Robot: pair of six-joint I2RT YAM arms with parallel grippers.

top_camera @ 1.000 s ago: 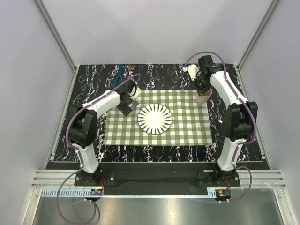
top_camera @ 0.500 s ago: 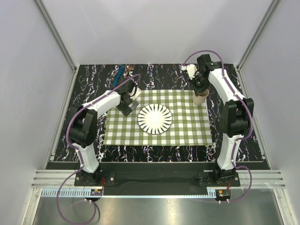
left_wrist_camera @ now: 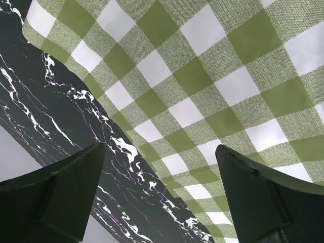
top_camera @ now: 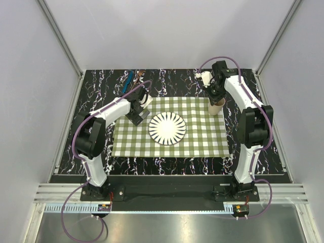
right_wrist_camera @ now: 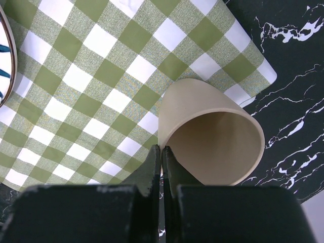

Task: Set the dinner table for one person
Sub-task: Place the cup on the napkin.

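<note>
The dinner table [top_camera: 101,147] is black with white veins. A green-and-white checked cloth [top_camera: 202,142] lies on it, with a striped white plate [top_camera: 167,127] in the middle. My right gripper [top_camera: 216,96] is shut on the rim of a beige cup [top_camera: 217,107] at the cloth's back right corner. In the right wrist view one finger is inside the cup [right_wrist_camera: 212,136] and one outside, with the gripper [right_wrist_camera: 162,149] pinching its wall. My left gripper [top_camera: 137,115] is open and empty over the cloth's back left edge, as the left wrist view [left_wrist_camera: 159,167] also shows.
A blue-handled utensil [top_camera: 130,79] and a brownish one [top_camera: 142,73] lie on the table at the back left. Grey walls with metal posts close in the table on three sides. The plate's edge [right_wrist_camera: 4,61] shows in the right wrist view.
My right arm has swung its wrist slightly left and down with the cup in its grip. The left arm has barely moved.
</note>
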